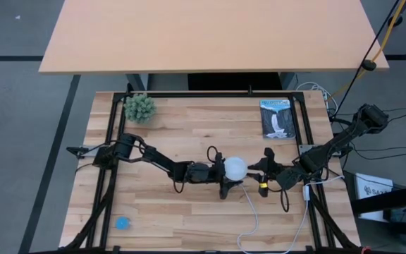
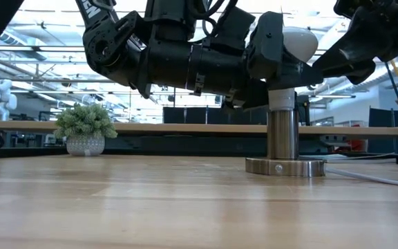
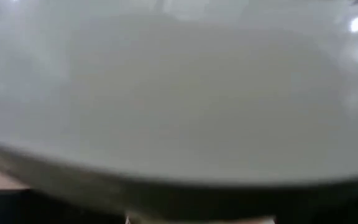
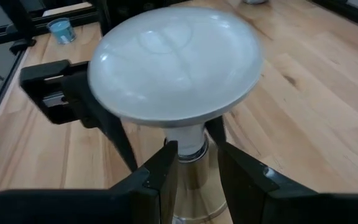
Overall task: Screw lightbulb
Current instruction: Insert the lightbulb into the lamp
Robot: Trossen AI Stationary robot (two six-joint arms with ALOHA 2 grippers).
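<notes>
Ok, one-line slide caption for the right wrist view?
Left claw grips the lightbulb dome while right claw hovers beside it, part open and empty.

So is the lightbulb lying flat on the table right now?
No, the lightbulb stands upright on top of the metal socket post, held between the fingers of the left gripper, well above the table.

- Light wooden tabletop (image 1: 189,134) fills the high view's centre.
- Small green plant (image 1: 139,107) upper left.
- Dark booklet (image 1: 277,118) upper right.
- Metal socket stand (image 2: 285,164) at centre, white cord (image 1: 254,224) trailing toward the bottom.
- Blue cap (image 1: 122,223) lower left.
</notes>
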